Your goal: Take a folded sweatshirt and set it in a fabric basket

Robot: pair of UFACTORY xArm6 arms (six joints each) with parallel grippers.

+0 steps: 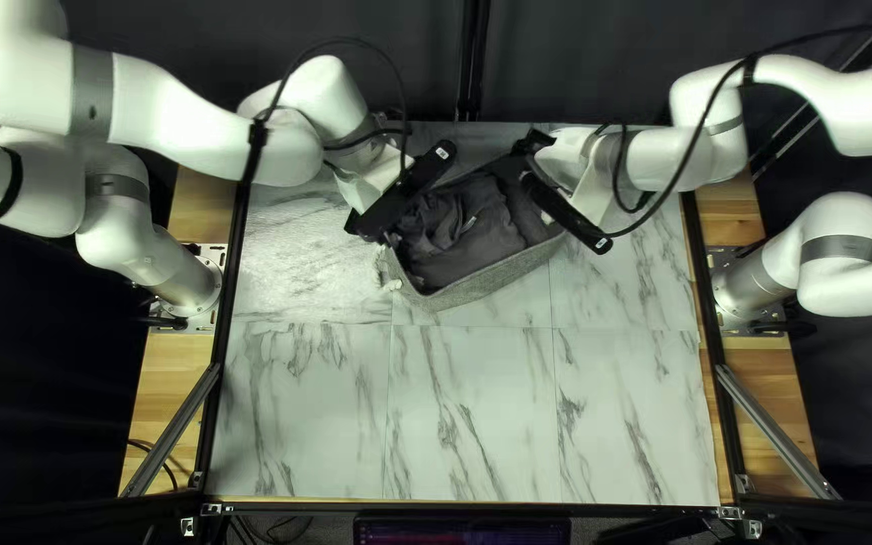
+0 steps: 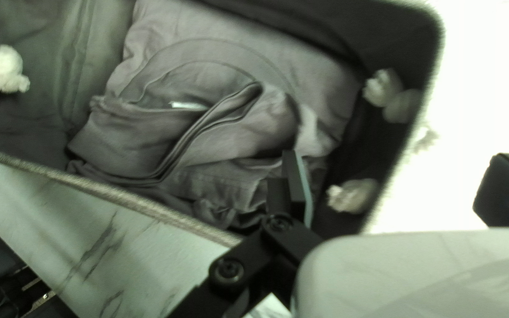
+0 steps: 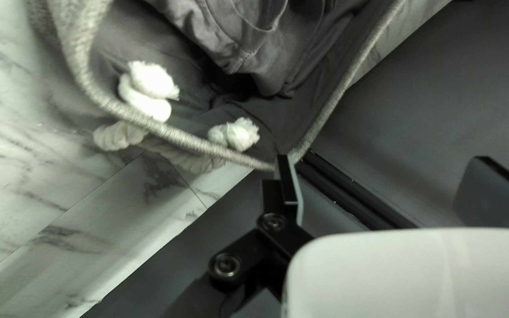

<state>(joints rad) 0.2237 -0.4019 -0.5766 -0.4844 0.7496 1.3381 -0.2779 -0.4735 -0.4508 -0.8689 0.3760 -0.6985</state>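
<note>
My left gripper [image 1: 401, 197] is over one end of the grey fabric basket [image 1: 492, 286], and my right gripper [image 1: 567, 207] is over the other. The dark grey sweatshirt [image 1: 476, 227] lies inside, loosely folded. In the left wrist view, my left gripper [image 2: 399, 171] is open, one finger over the inside of the basket [image 2: 110, 197] beside the sweatshirt [image 2: 225, 126], the other beyond the end wall. From the right wrist, my right gripper [image 3: 387, 174] is open, one finger at a corner of the basket [image 3: 192, 141]; the sweatshirt [image 3: 237, 50] is farther in.
White rope knots [image 2: 7, 68] stick out on the basket's inner walls, and a rope handle [image 3: 187, 160] hangs outside one end. The basket stands near the marble-patterned table's [image 1: 466, 414] far edge, with the dark curtain [image 1: 577, 71] behind.
</note>
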